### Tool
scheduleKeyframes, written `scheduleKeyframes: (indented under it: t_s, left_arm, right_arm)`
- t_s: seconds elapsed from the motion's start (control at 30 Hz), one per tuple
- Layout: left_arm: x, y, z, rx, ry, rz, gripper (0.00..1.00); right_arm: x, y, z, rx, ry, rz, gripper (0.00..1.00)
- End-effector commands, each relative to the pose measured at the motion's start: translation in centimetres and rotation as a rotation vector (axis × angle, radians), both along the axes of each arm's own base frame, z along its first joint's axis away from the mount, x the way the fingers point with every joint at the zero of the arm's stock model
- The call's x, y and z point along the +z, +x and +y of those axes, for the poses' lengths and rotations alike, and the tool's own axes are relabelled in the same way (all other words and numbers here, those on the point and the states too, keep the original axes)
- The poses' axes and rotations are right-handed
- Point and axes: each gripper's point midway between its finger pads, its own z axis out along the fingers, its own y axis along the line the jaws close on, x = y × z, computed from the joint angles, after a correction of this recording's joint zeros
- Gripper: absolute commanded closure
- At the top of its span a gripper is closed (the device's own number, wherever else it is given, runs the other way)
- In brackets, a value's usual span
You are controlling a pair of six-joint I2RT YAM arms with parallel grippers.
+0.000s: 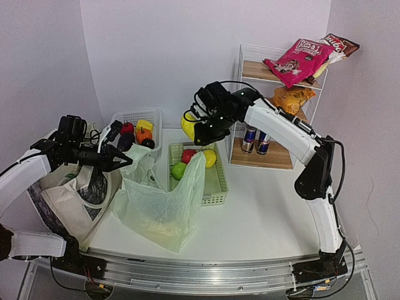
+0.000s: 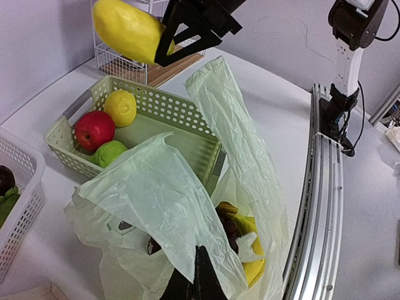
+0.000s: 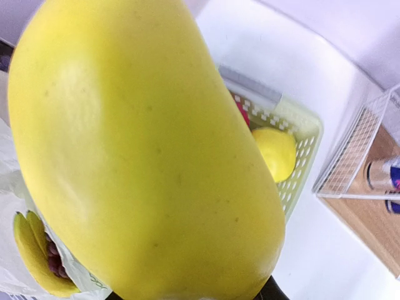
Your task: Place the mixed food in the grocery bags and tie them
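Top external: right end effector point(image 1: 195, 129) grips mango point(image 1: 187, 127); left end effector point(image 1: 125, 164) pinches bag point(image 1: 156, 209) rim.

Hidden bits
The big yellow fruit point(image 3: 144, 156) fills the right wrist view and covers the fingers of the right gripper point(image 1: 195, 128); the thin pale-green plastic bag point(image 2: 162, 212) hides most of the yellow bananas point(image 2: 253, 270).

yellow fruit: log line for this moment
right gripper: holds yellow fruit above basket | left gripper: pinches bag open | bag: bananas inside
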Motion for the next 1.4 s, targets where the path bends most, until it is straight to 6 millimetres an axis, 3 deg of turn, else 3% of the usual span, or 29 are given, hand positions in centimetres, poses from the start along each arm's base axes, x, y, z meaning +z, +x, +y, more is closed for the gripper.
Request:
scheduleKeyframes:
  t_s: [0.0, 0.17, 0.23, 0.27, 0.4, 0.6, 0.73, 0.97, 1.07, 1.17, 1.2, 1.27, 1.37]
  left_arm:
    - [3.8, 0.7, -0.2, 0.021, -0.069, -0.064, 1.0]
    - [5.1, 0.9, -0.1, 0.059, -0.103, -0.066, 1.0]
    - [5.5, 0.6, -0.1, 0.058, -0.123, -0.064, 1.0]
    - [5.7, 0.4, -0.2, 0.056, -0.133, -0.061, 1.0]
    - [6.3, -0.4, -0.3, 0.043, -0.17, -0.037, 1.0]
    - [6.8, -2.3, -0.6, -0.018, -0.219, -0.004, 1.0]
    - [7.0, -2.9, -0.6, -0.026, -0.226, -0.006, 1.0]
    - [7.6, -1.7, -0.4, 0.024, -0.237, -0.03, 1.0]
    - [7.4, -1.6, -0.4, 0.021, -0.231, -0.043, 1.0]
    - [7.1, -2.0, -0.3, 0.018, -0.225, -0.045, 1.0]
    - [7.1, -2.1, -0.3, 0.016, -0.222, -0.045, 1.0]
    - [6.8, -2.4, -0.2, 0.017, -0.21, -0.042, 1.0]
    - [6.5, -2.8, 0.1, 0.024, -0.198, -0.049, 1.0]
  right_arm:
    - [5.9, -1.6, 2.2, 0.098, 0.109, -0.123, 0.99]
    - [8.9, -10.8, 7.4, 0.427, 0.24, -0.115, 0.99]
    - [9.6, -13.2, 9.3, 0.457, 0.382, -0.051, 0.99]
    - [9.1, -14.0, 9.9, 0.455, 0.441, -0.009, 0.99]
    - [6.4, -15.5, 12.3, 0.404, 0.618, 0.053, 1.0]
    - [2.9, -15.7, 15.8, 0.408, 0.621, 0.093, 1.0]
    - [0.3, -16.5, 16.9, 0.411, 0.607, 0.155, 1.0]
    - [-4.4, -23.5, 14.8, 0.617, 0.405, 0.139, 0.97]
    - [-5.3, -25.4, 13.7, 0.678, 0.295, 0.124, 0.83]
    - [-4.5, -24.9, 13.9, 0.679, 0.24, 0.103, 0.28]
    - [-3.6, -24.6, 14.1, 0.677, 0.246, 0.081, 0.18]
    - [-1.0, -24.1, 14.3, 0.671, 0.275, 0.026, 0.12]
    - [4.3, -24.2, 13.7, 0.705, 0.343, -0.071, 0.11]
